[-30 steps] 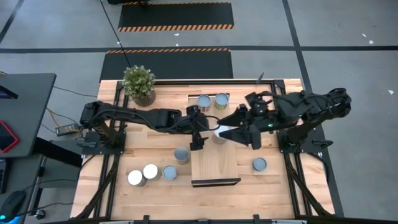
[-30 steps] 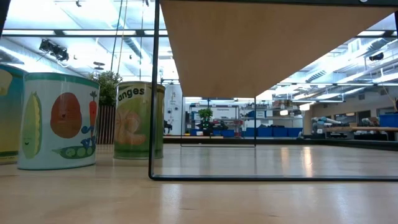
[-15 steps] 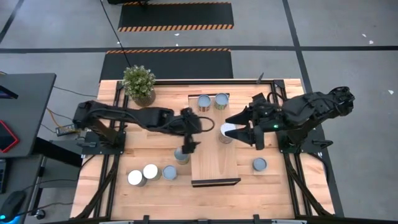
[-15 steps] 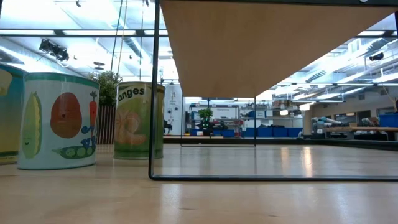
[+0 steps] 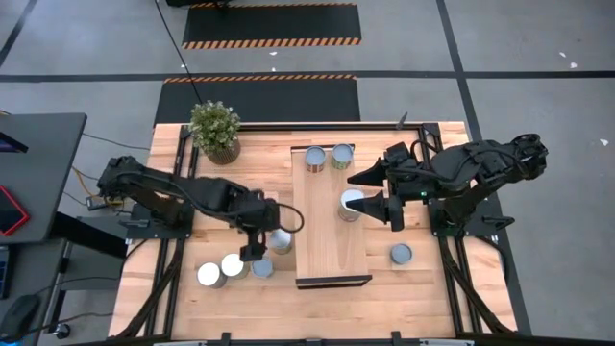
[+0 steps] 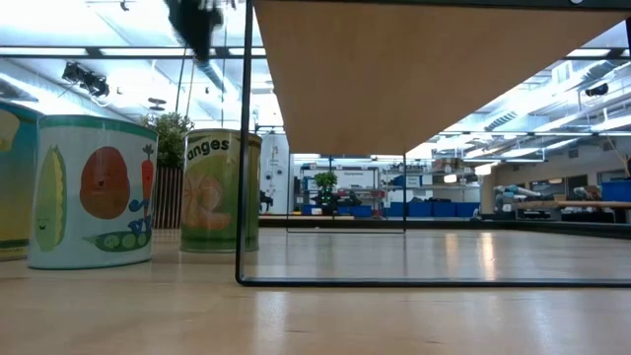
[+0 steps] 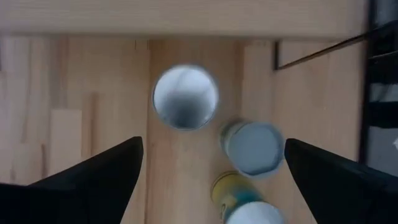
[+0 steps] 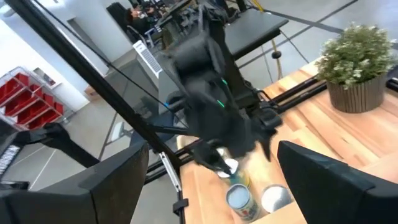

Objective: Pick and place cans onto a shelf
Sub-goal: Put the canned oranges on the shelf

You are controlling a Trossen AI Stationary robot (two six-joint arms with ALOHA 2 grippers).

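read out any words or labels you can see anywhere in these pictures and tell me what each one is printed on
"anges": on the label of the farther can in the low view, above a picture of orange fruit; the start of the word is hidden around the curve of the can.
The nearer can shows only pictures of vegetables, no words.
The can tops seen from above carry no readable text.
Nothing else can be read.
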